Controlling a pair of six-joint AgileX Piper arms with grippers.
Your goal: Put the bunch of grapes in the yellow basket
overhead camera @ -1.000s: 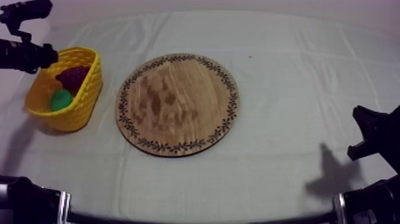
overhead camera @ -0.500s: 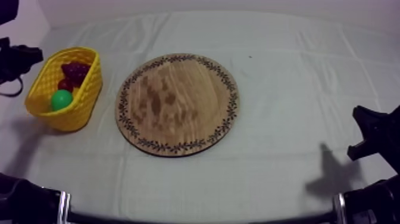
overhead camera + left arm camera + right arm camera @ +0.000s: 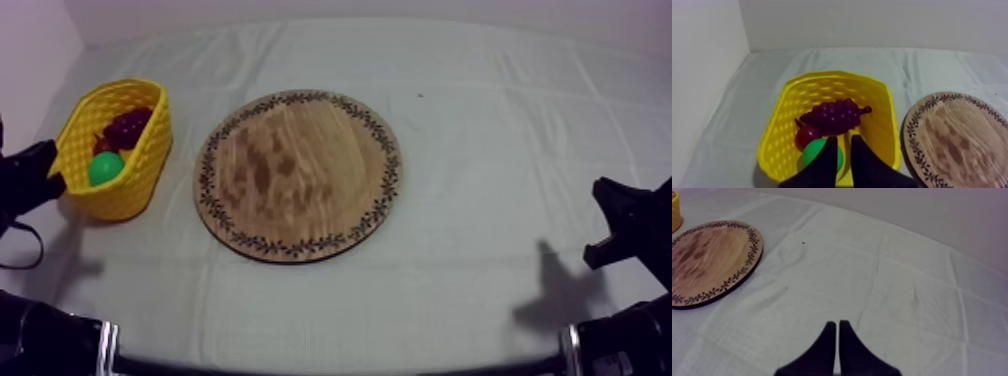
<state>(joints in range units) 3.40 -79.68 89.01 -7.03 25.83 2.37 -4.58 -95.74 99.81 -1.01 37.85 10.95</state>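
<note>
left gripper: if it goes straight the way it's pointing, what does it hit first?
Probably the yellow basket: the left gripper aims at its near side, with the green fruit just inside and the bunch of grapes beyond. Depth is unclear: rim or fruit first.

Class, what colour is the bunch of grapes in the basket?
The bunch of grapes is dark maroon; the left wrist view shows it best.

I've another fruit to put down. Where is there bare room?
The board is bare, and so is the cloth between it and the right gripper. The basket is crowded: grapes, a green fruit and a small red fruit lie in it.
</note>
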